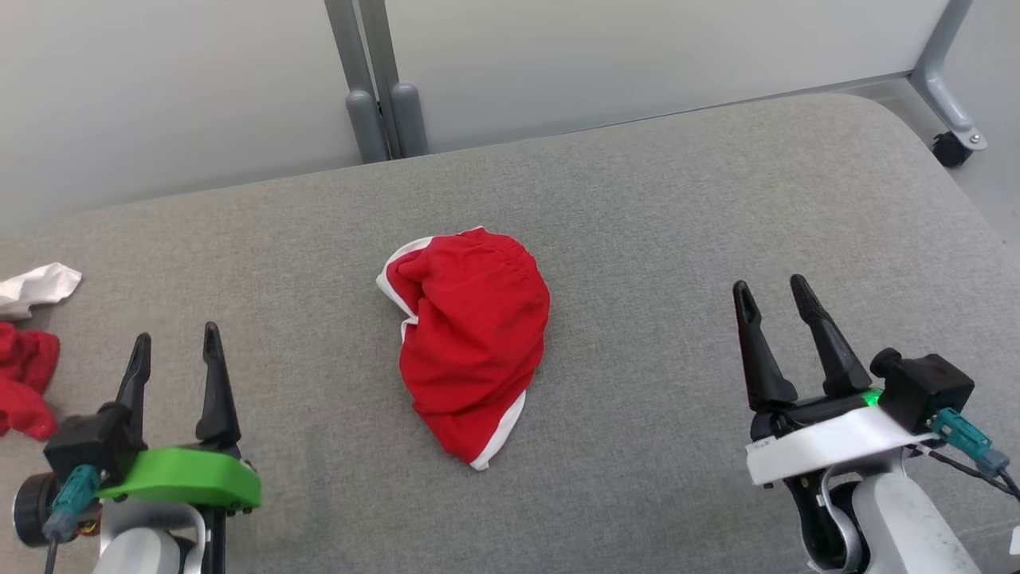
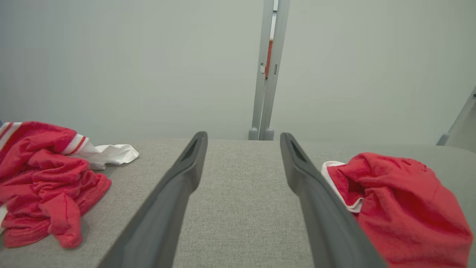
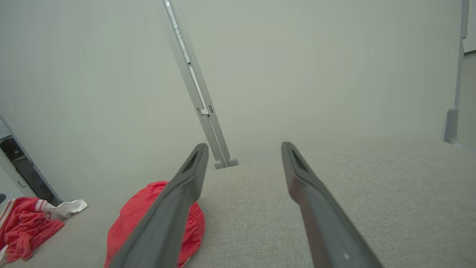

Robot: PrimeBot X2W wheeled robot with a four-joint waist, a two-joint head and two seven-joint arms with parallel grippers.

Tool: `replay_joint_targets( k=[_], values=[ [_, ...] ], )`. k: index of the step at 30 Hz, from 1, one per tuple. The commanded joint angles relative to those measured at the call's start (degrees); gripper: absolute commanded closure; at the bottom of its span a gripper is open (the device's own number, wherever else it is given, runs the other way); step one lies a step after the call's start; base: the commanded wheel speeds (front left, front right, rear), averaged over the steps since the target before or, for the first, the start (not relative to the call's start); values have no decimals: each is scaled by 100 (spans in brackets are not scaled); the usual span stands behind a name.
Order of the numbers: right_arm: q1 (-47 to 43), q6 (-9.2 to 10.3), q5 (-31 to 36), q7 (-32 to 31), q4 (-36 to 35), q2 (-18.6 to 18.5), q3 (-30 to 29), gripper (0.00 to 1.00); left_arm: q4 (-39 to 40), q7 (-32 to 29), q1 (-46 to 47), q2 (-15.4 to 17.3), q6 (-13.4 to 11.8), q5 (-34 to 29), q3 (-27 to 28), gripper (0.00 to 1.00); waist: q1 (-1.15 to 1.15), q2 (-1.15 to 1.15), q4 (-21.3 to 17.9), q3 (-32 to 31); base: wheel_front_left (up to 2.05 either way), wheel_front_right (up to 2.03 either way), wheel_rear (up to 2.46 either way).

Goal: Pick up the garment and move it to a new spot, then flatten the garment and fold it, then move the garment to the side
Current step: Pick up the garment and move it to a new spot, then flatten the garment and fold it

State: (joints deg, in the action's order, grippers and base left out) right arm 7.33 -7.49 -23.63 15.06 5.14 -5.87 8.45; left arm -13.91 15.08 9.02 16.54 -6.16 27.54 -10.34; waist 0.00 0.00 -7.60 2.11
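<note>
The garment (image 1: 470, 343) is a red piece with white trim, lying crumpled in a loose heap in the middle of the grey padded surface (image 1: 653, 239). It also shows at the right of the left wrist view as the garment (image 2: 401, 208), and at the lower left of the right wrist view as the garment (image 3: 130, 219). My left gripper (image 1: 175, 347) stands open at the lower left, well apart from the cloth, nothing between its fingers. At the lower right my right gripper (image 1: 771, 291) is open too and holds nothing.
A second pile of red and white clothing (image 1: 28, 351) lies at the surface's left edge, seen also as the pile (image 2: 41, 178). Grey panel posts (image 1: 378, 88) stand behind the far edge. A caster foot (image 1: 956, 143) is at the back right.
</note>
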Motion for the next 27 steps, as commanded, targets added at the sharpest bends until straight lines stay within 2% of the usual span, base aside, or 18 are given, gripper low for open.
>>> replay_joint_targets(
  k=[1, 4, 10, 15, 27],
  values=[
    [-38, 0, 295, 17, 73, -46, -21, 0, 143, 5, -236, -38, -52, -152, 111, 0, 0, 0, 39, -10, 0, 0, 0],
    [-77, 0, 653, 18, 231, -15, -140, 0, 405, 6, -553, -132, -67, -362, 315, 0, 0, 0, 79, -20, 0, 0, 0],
    [-94, 2, 1217, 18, 441, 59, -347, 0, 717, 6, -1107, -467, 104, -883, 664, 0, 0, 0, 129, -62, 0, 0, 0],
    [-74, 2, 1317, 18, 527, 67, -374, 0, 772, 7, -1305, -755, 340, -1169, 927, 0, 0, 0, 167, -57, 0, 0, 0],
    [-22, 2, 1218, 18, 544, 68, -261, 0, 636, 7, -1198, -1087, 821, -1584, 1311, 0, 0, 0, 145, -47, 0, 0, 0]
  ],
)
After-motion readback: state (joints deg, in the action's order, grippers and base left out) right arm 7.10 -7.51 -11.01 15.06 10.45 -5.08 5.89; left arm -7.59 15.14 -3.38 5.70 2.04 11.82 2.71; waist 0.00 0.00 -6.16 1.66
